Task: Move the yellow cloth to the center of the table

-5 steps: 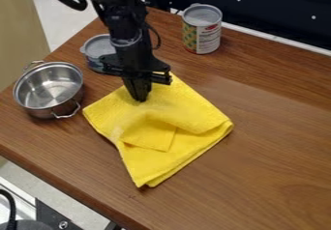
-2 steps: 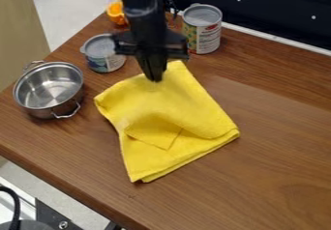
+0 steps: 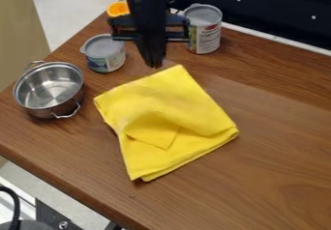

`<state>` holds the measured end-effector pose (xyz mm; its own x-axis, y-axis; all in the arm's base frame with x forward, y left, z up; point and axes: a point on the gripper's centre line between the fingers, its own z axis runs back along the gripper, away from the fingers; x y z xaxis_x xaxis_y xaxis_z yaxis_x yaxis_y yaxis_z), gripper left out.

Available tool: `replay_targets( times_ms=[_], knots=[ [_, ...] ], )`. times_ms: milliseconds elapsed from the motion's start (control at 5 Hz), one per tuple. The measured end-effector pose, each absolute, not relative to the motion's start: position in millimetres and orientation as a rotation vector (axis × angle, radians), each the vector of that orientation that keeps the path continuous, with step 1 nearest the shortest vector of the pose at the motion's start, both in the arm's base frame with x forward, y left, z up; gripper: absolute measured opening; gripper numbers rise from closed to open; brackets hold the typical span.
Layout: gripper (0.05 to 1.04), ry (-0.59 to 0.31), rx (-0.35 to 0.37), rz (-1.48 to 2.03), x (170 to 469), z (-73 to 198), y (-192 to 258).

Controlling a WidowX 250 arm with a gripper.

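My jaws look narrow, fingertips together, with the gripper (image 3: 154,64) hanging just past the yellow cloth's (image 3: 181,96) back side. I can't tell whether the tips touch the wood. The cloth lies folded on the counter (image 3: 271,151), a flap turned up on top; its back corner points toward the counter's back edge, and its lowest corner sits near the front edge. To its right, wood runs on to the edge of my view. On the left I've got a gap between cloth and steel pot (image 3: 48,86), which sits near the counter's left corner, one handle toward the cloth. The short can (image 3: 103,55) stands between pot and gripper, near the left edge. The taller can (image 3: 205,31) is upright near the back edge, beside an orange item (image 3: 117,9) at the back-left corner, partly hidden by my arm.
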<state>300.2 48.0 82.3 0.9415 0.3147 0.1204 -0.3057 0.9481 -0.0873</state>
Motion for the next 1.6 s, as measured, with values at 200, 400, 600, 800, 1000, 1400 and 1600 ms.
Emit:
replay_targets(
  times_ms=[200, 400, 600, 800, 1000, 1400, 1600],
  knots=[
    [0.053, -0.123, -0.080, 0.328, 302.4, 89.0, 46.7],
    [0.053, -0.131, -0.062, 0.330, 304.5, 89.0, 42.3],
    [0.053, -0.159, -0.067, 0.317, 310.9, 89.7, 29.1],
    [0.053, -0.155, -0.072, 0.311, 311.9, 89.3, 9.8],
    [0.053, -0.163, -0.065, 0.302, 311.8, 86.3, -11.6],
    [0.053, -0.165, -0.059, 0.288, 315.1, 89.9, -74.8],
    [0.071, -0.192, -0.033, 0.268, 313.8, 87.6, -93.3]
  ],
)
